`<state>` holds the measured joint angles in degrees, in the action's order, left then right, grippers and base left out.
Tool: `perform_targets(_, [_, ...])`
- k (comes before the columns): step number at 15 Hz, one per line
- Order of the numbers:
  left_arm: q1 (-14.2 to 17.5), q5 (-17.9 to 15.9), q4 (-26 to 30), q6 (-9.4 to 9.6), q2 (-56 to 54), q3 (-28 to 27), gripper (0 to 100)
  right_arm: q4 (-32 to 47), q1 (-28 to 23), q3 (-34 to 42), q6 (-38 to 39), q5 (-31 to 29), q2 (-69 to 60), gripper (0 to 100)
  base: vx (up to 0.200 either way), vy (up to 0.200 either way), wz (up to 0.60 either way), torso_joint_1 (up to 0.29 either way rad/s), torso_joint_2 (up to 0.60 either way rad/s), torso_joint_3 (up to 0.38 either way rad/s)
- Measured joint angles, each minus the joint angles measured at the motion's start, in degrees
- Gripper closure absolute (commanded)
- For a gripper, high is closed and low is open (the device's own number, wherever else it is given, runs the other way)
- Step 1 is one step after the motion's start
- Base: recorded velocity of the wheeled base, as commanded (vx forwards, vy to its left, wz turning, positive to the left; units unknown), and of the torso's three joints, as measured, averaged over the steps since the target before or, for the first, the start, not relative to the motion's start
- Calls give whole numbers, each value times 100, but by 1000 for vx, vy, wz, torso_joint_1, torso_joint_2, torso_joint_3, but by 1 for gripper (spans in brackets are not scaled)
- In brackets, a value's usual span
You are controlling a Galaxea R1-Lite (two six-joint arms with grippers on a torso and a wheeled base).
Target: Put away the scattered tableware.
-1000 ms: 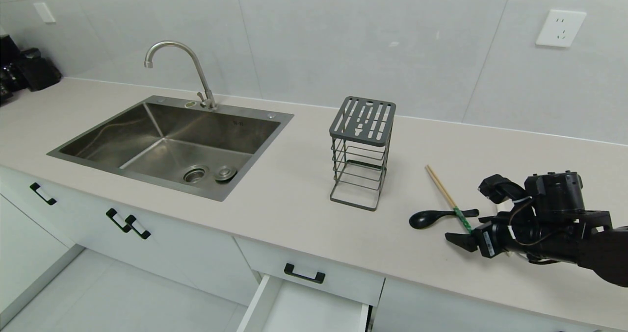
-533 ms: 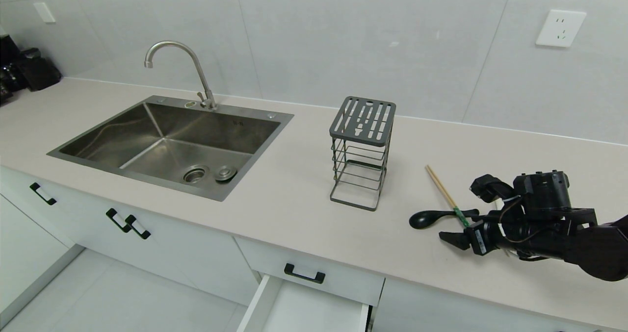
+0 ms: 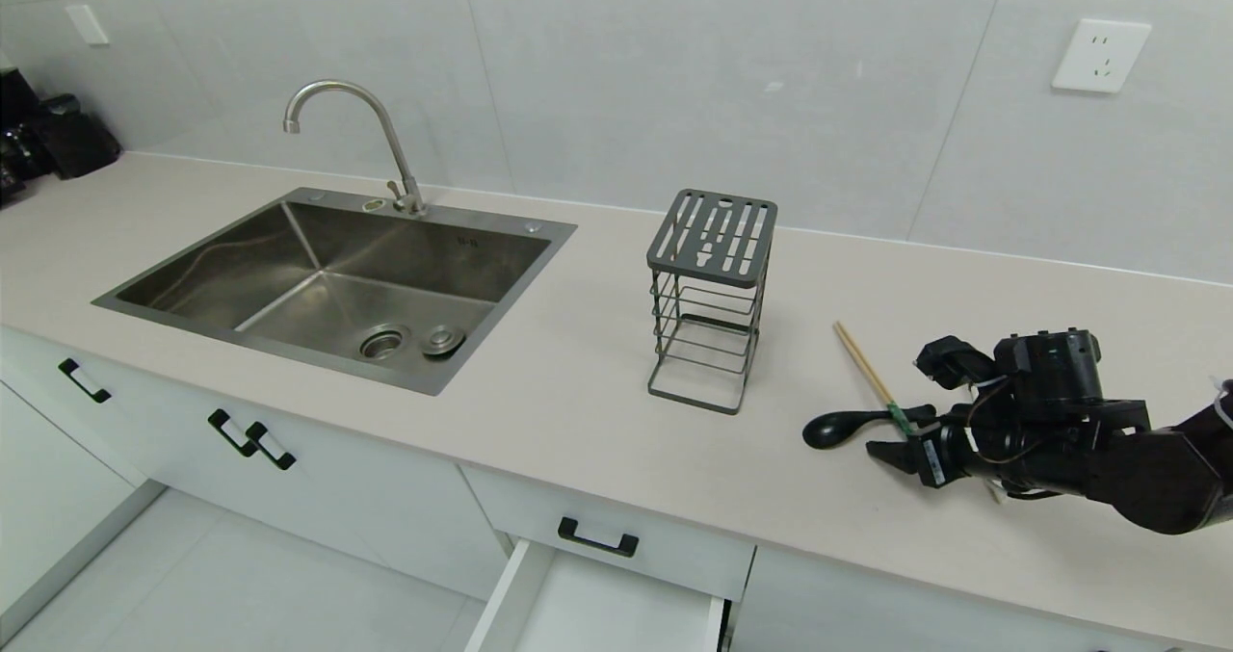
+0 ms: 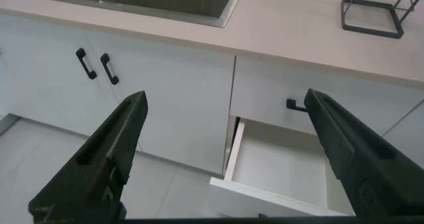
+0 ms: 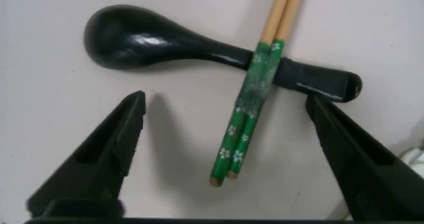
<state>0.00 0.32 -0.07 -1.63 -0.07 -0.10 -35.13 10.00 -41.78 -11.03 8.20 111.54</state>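
Gaping wide, right gripper [image 5: 224, 111] frames chopsticks [image 5: 255, 95] lying across spoon [image 5: 139, 37].

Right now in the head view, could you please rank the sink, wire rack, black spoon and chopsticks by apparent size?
1. sink, clearly largest.
2. wire rack.
3. black spoon and chopsticks: they look about equal in length, so I would not rank them.

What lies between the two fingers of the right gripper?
In the right wrist view, the green ends of the chopsticks lie there, across the handle of the black spoon.
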Motion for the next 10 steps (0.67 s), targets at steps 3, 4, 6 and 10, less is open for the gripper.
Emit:
perform_targets(3, [0, 1, 0, 0, 0, 0, 0, 2, -127, -59, -2, -44, 30, 100, 0, 0, 0, 0, 0, 0])
perform_targets(4, [0, 0, 0, 0, 0, 0, 0, 2, -165, -74, -7, -41, 17, 100, 0, 0, 0, 0, 0, 0])
perform_targets(6, [0, 0, 0, 0, 0, 0, 0, 2, -197, -76, -18, -44, -72, 100, 0, 0, 0, 0, 0, 0])
perform_targets(10, [0, 0, 0, 0, 0, 0, 0, -28, -208, 71, -23, -60, -503, 100, 0, 0, 0, 0, 0, 0])
